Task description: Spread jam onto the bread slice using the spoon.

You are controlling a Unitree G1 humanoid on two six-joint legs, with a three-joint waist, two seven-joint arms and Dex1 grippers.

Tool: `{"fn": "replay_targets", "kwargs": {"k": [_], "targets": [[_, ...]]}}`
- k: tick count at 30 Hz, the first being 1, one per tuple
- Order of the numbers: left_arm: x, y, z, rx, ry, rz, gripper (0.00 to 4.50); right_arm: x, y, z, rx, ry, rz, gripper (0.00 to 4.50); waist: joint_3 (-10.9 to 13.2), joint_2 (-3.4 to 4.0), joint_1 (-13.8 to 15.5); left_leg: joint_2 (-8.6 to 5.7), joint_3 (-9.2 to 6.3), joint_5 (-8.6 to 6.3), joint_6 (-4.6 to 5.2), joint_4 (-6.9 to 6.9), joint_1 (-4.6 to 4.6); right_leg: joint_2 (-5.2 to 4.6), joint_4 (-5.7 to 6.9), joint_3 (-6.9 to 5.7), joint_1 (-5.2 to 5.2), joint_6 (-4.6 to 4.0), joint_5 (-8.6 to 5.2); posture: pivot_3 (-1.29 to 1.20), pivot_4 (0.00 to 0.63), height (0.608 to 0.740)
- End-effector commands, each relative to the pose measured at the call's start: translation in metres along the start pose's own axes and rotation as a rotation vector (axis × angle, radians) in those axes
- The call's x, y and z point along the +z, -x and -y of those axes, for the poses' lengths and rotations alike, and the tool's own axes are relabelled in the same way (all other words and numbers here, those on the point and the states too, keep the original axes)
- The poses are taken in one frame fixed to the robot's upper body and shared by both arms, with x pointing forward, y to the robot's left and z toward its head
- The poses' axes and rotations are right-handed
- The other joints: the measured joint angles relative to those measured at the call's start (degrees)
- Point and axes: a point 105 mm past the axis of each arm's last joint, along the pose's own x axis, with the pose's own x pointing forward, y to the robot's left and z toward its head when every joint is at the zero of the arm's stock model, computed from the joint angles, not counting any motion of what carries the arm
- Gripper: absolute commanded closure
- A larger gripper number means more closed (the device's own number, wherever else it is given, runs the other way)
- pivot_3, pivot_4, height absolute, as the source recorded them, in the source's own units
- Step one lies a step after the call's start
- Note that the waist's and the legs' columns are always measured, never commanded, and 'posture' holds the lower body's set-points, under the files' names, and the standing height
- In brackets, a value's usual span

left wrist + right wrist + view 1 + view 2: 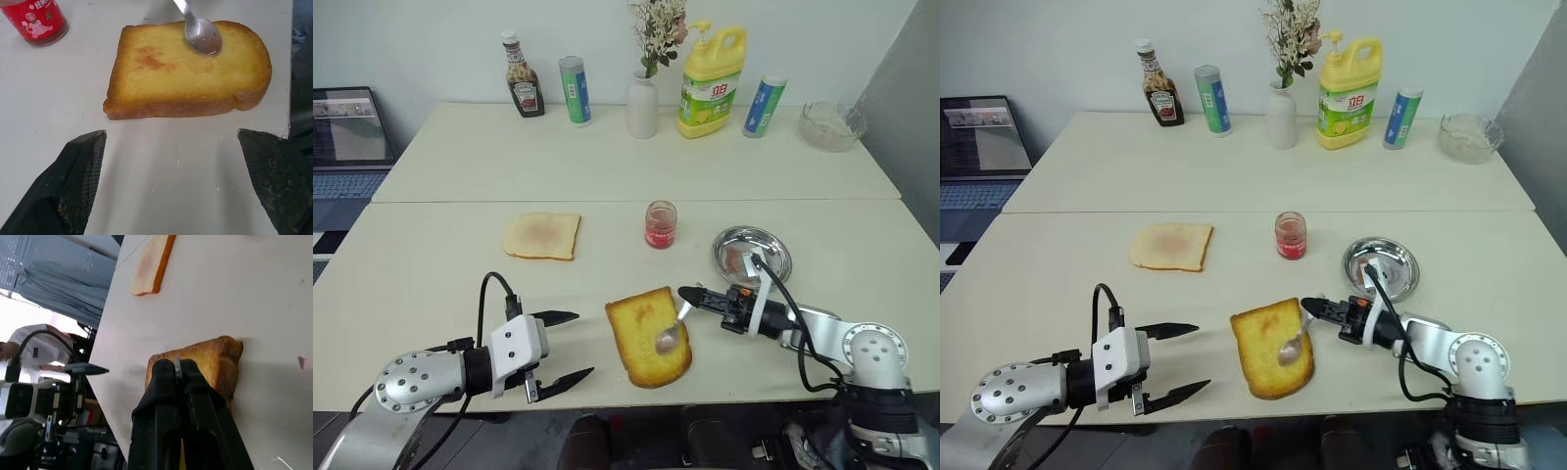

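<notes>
Right gripper (pixel 688 293) grasps the spoon (pixel 672 331) over bread slice (pixel 646 336) on cream table (pixel 460 284).

laptop (pixel 347 147) cut off at left edge

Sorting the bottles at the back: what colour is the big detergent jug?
Yellow, with a green label; the detergent jug shows best in the left eye view.

Spoon (pixel 670 337) bowl on bread slice (pixel 647 336), jam (pixel 660 224) behind, steel dish (pixel 753 254) to the right
</notes>
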Motion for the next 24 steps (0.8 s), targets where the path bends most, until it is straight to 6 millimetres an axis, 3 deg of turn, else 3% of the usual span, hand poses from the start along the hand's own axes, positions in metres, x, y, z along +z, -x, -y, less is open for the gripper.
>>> {"fn": "replay_targets", "kwargs": {"k": [1,7,16,20,24], "targets": [[0.011,-0.002,0.002,-0.003,-0.03,0.036,0.0,0.014,0.005,-0.035,0.144,0.079,0.046,4.49,0.0,0.01,0.0,0.0,0.0,0.0,0.0,0.0,0.0,0.01,0.0,0.0,0.0,0.0,0.0,0.0,0.15,0.74],[0.011,-0.002,-0.001,0.006,-0.036,0.042,0.0,0.008,0.005,-0.043,0.14,0.255,0.0,4.49,0.0,-0.02,0.0,0.0,-0.01,0.0,0.0,0.0,0.0,0.0,-0.02,-0.01,0.01,0.01,0.0,0.0,0.15,0.74],[0.018,-0.002,-0.009,0.012,-0.058,0.075,0.0,0.006,0.004,-0.073,0.244,0.594,0.028,4.49,0.0,-0.03,0.2,0.0,-0.02,0.0,0.0,0.01,0.0,-0.01,-0.02,-0.03,0.01,0.23,-0.13,0.0,0.15,0.74],[0.039,-0.008,-0.008,-0.043,-0.073,0.13,0.0,0.036,0.015,-0.072,0.2,0.57,0.188,4.49,0.0,-0.04,0.4,0.0,-0.03,0.0,0.0,0.04,0.0,0.0,0.0,-0.03,0.03,0.21,-0.11,0.0,0.15,0.74],[0.071,-0.022,-0.013,-0.137,-0.119,0.204,0.0,0.091,0.052,-0.044,-0.017,0.516,0.441,4.49,0.0,-0.11,1.2,-0.08,-0.04,0.01,-0.01,0.12,0.0,-0.04,0.0,-0.04,0.1,0.29,-0.06,0.0,0.15,0.74]]}}
